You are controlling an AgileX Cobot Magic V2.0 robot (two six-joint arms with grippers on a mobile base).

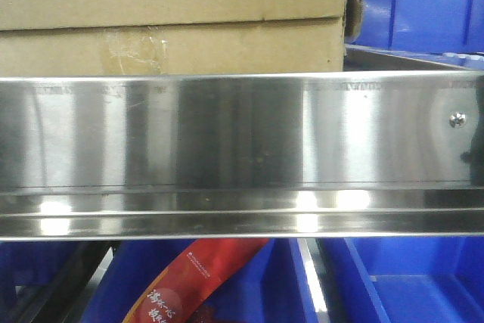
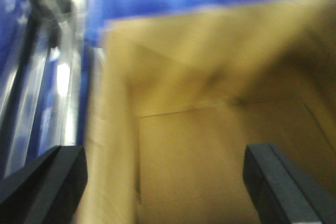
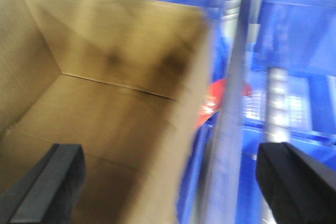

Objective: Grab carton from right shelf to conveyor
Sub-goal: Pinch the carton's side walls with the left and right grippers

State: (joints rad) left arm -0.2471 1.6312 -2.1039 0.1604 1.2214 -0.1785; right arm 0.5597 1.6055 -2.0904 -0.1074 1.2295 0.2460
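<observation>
Tight on the right shelf [image 1: 242,134] from the front, level.
From both wrists, close, looking down into the same carton [image 2: 199,145].

The shelf's steel rail [image 1: 227,134] spans the middle of the front view from edge to edge, with one screw [image 1: 457,119] near its right end. At upper left the carton [image 1: 174,20] stands on the shelf [image 1: 401,60], its taped bottom strip just behind the rail. A blue bin [image 1: 423,5] stands beside it at upper right. More blue bins [image 1: 408,277] sit below the rail.
</observation>
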